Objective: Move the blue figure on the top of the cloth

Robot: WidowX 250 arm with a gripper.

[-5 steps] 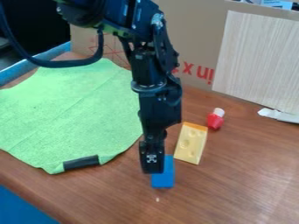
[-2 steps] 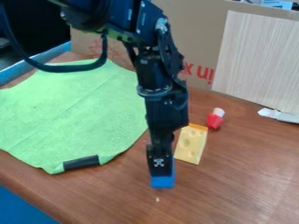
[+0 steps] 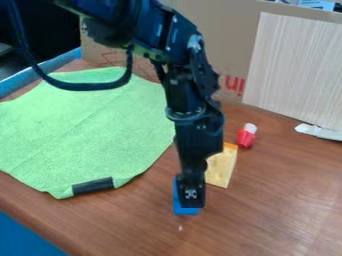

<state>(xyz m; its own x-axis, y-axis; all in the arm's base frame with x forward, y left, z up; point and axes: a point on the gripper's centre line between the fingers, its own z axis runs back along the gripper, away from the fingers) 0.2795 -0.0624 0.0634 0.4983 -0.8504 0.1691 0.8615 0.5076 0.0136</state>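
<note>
The black gripper hangs over the blue figure, hiding most of it; how its fingers stand against the figure cannot be made out. Blue shows along the gripper's left side and below its tip. The figure is on the brown table, to the right of the green cloth and apart from it. The cloth lies spread flat, with a black patch at its front corner.
A yellow cheese wedge lies just right of the gripper, partly behind it. Beyond it stands a small red bottle with a white cap. A cardboard box and a pale board close off the back.
The gripper has moved right and slightly lower, passing across the blue figure and covering more of the cheese wedge. The figure, cloth and other objects stay where they were.
</note>
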